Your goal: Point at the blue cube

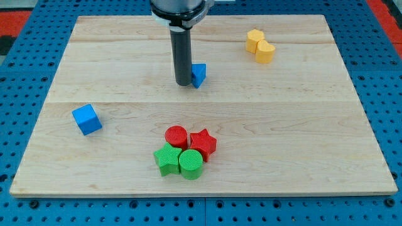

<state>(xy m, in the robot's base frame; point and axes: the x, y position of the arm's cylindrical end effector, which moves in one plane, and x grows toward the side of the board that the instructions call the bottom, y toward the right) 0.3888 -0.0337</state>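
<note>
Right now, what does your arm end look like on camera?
A straight dark cylindrical rod hangs from a black mount with a silvery ring at the view's top. My tip is flat-ended. No cables or markings visible. It sits beside a small blue block.

We see a pale wooden counter (314,125) made of long boards joined side by side, their seams running across from the view's left to the view's right. It lies on a blue base (19,75) pierced with regular rows of small dark holes, which shows on all four sides. At the view's top corners, patches of red surface (12,19) appear beyond the blue. The light is even and soft, with only faint shadows on the wood.
</note>
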